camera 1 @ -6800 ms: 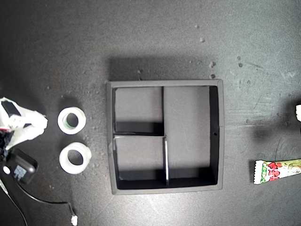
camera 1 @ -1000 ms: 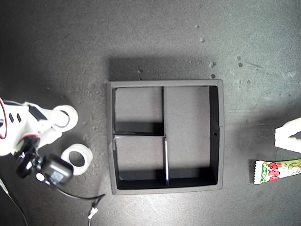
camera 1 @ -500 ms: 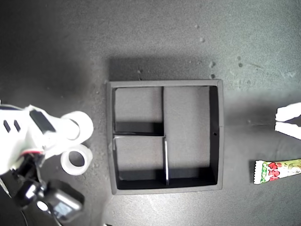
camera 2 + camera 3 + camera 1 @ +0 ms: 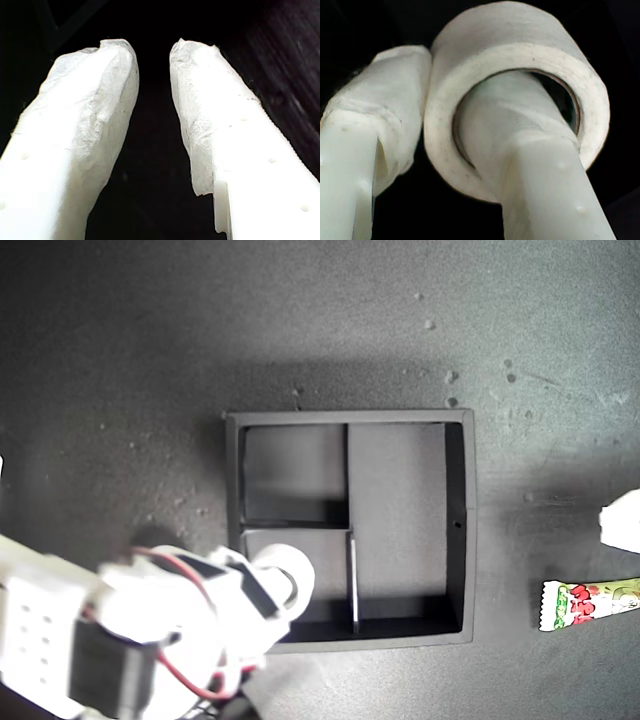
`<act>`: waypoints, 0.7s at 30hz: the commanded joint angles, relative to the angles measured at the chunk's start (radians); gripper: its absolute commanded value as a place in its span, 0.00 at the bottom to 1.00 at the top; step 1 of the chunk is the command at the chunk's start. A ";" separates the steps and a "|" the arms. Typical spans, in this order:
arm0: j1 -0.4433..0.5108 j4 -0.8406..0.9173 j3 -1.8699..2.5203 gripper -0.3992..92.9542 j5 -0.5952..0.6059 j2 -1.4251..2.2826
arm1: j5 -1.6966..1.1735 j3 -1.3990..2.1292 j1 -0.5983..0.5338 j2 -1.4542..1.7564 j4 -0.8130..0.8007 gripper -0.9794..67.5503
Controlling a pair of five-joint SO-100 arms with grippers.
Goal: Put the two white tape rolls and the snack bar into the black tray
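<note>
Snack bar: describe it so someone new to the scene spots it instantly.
Start at the black tray in the middle of the exterior view and go to that view's right edge. The snack bar lies flat there, cut off by the frame. Only it has a green-and-white wrapper with red print.

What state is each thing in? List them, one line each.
Tape roll: gripped, one finger through its hole, over the tray's lower-left compartment in the exterior view.
Black tray: visible compartments empty.
Snack bar: lying outside the tray, untouched.
My first end effector: open, empty.
My second end effector: shut on the tape roll.
</note>
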 commanded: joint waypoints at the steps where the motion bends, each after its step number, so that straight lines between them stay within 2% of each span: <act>1: 0.026 0.112 -0.459 0.03 -0.031 -0.239 | -0.077 -0.183 -0.029 -0.003 0.135 0.14; 5: 0.023 0.112 -0.463 0.03 -0.052 -0.308 | -0.135 -0.256 -0.101 -0.029 0.147 0.20; 9: 0.023 0.112 -0.472 0.03 -0.077 -0.368 | -0.167 -0.367 -0.169 -0.225 0.166 0.25; 14: 0.018 0.112 -0.462 0.04 -0.109 -0.425 | -0.092 -0.460 -0.244 -0.400 0.149 0.25; 17: 0.015 0.112 -0.485 0.07 -0.115 -0.459 | 0.041 -0.500 -0.302 -0.538 0.120 0.29; 21: 0.029 0.112 -0.509 0.17 -0.117 -0.448 | 0.434 -0.479 -0.373 -0.661 0.121 0.33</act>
